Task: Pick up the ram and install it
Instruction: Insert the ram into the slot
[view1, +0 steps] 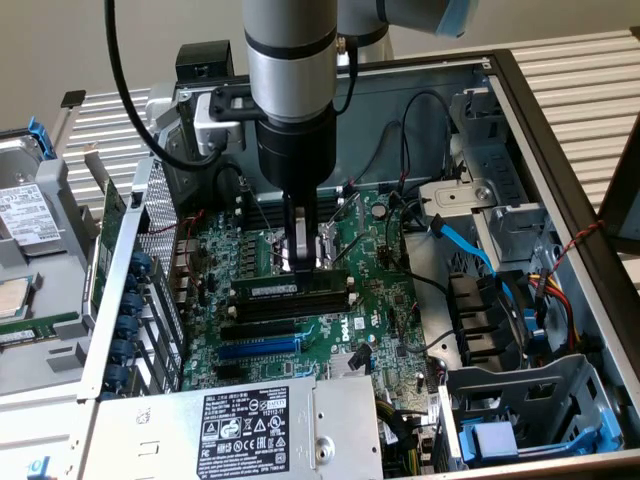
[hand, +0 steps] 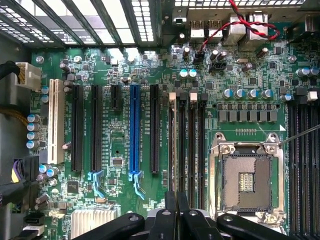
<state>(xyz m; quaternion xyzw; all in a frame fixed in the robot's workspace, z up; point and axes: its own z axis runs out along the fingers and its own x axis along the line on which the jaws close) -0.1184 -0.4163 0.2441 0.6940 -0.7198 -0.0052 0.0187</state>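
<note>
The case (view1: 560, 150) lies open with the board (view1: 380, 290) flat inside it, and everything else I place from that board. The arm (view1: 292, 90) comes straight down over the board's middle, its cable (view1: 125, 95) looping off toward the exterior view's left. A power supply (view1: 230, 430) sits along the board's near edge, and loose wires (view1: 480, 255) trail off the side of the board toward the exterior view's right. On the board, the socket (hand: 248, 181) is uncovered, with black slots (hand: 185, 145) running just beside it and a blue slot (hand: 134, 130) further off. The ram (view1: 290, 287) stands on edge over those black slots, close by the socket, its white label facing the power supply. The gripper (view1: 303, 250) is right on top of the ram; in the wrist view its fingers (hand: 170, 220) sit nearly together over the slot line, but I cannot tell whether they grip the stick or merely press on it. As I judge it, the danger is a skewed seating: if the ram is off the slot or tilted, a downward push could bend it, damage the slot or leave one end unlatched. Any sideways slip could bring the fingers against the bare socket. The slack cable might also catch on the case wall.
</note>
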